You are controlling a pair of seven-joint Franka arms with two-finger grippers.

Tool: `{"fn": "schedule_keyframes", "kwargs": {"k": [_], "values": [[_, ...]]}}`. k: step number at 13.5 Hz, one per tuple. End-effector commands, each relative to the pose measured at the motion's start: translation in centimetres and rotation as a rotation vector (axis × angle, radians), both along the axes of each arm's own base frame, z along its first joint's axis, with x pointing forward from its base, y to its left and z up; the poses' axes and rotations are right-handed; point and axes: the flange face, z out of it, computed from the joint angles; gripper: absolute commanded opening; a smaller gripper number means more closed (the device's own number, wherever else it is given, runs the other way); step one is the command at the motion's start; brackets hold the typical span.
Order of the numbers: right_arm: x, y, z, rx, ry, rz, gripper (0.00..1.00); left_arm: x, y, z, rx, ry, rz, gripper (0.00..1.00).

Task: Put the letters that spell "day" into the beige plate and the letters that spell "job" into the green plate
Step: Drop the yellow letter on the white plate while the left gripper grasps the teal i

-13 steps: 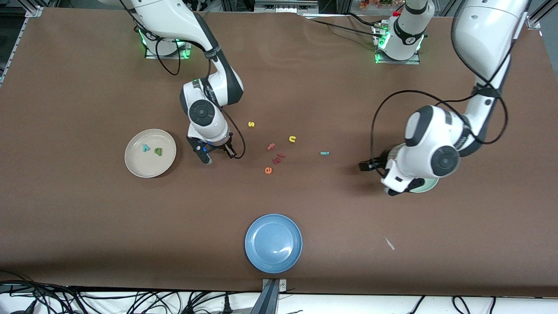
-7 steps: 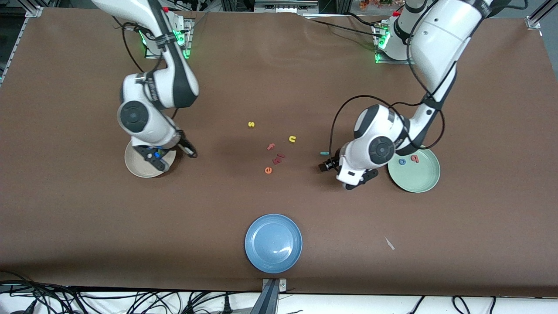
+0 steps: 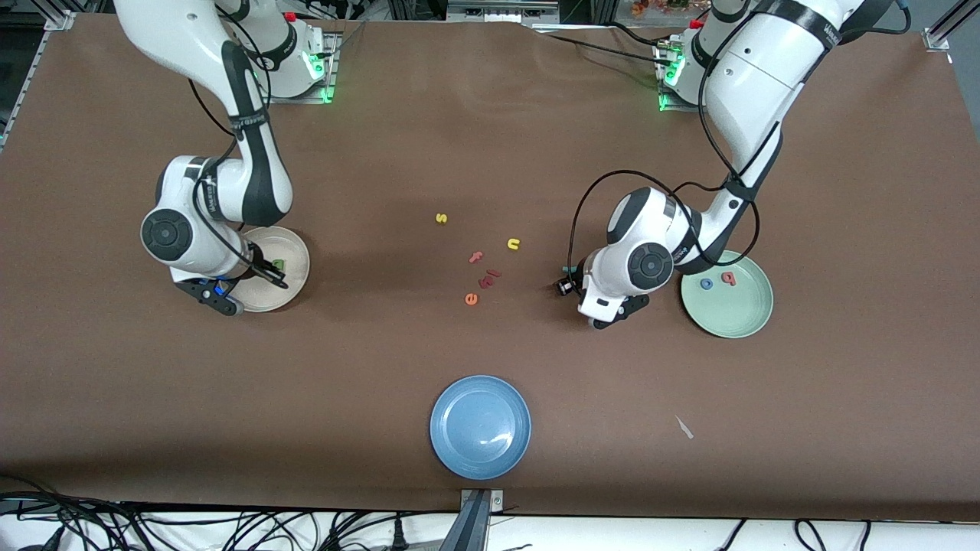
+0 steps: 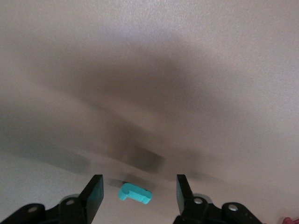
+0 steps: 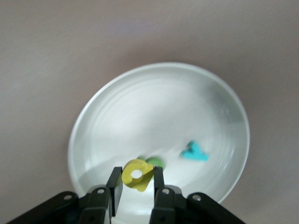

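Two letters lie in the beige plate [image 5: 93,135]: the green a [image 3: 278,265] and the teal y [image 5: 195,152]. The y shows only in the right wrist view. The third letter, the yellow d [image 5: 137,175], is up in the air over that plate. The right gripper [image 5: 136,186] pinches it between its two fingers. The beige plate sits toward the right arm's end of the table [image 3: 490,153].

The blue o [image 3: 707,283] and the pink b [image 3: 729,278] lie side by side in the green plate [image 3: 727,321]. That plate sits toward the left arm's end of the table. The teal j [image 4: 134,193] lies flat on the table, near the green plate. The left gripper [image 4: 139,193] is low over the j, with one finger on each side of it. The fingers are spread and do not touch it.

Some other letters lie in the middle of the table. The yellow s [image 3: 441,218] is the farthest from the front camera. The yellow u [image 3: 514,244] is a bit nearer, toward the left arm's end. The pink f [image 3: 476,257] lies just beside a small dark red letter [image 3: 488,278]. The orange e [image 3: 471,299] is the nearest of them.

One blue plate [image 3: 480,451] sits near the table's front edge, well apart from the letters. A small white scrap [image 3: 684,427] lies toward the left arm's end, about as near to the camera as the blue plate.
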Motion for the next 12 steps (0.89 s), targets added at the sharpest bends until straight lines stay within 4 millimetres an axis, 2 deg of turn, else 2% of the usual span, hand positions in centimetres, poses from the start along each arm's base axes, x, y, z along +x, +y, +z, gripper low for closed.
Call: {"fn": "schedule_keyframes", "kwargs": {"k": [1,2,3,4,8,10,12], "values": [[0.2,-0.9,-2.3,-0.011,-0.010,0.024,0.14,-0.7,-0.7,-0.4,0.021,0.031,0.058,0.69],[0.3,-0.7,-2.6,-0.013,-0.014,0.030,0.23,-1.0,-0.7,-0.7,0.034,0.046,0.095,0.69],[0.3,-0.9,-2.6,-0.012,-0.014,0.023,0.75,-1.0,-0.8,-0.7,0.048,0.057,0.144,0.69],[0.3,-0.9,-2.1,-0.006,-0.013,0.018,1.00,-1.0,-0.8,-0.7,0.061,0.065,0.187,0.69],[0.5,0.5,1.1,0.042,-0.012,0.032,1.00,-2.2,-1.7,-1.3,0.096,0.098,0.260,0.67],[0.5,1.4,3.6,0.080,-0.010,0.085,1.00,-2.2,-1.6,-1.5,0.098,0.103,0.270,0.48],[1.2,2.3,7.5,0.133,0.004,0.172,1.00,-2.1,-1.5,-1.4,0.095,0.102,0.267,0.31]]}}
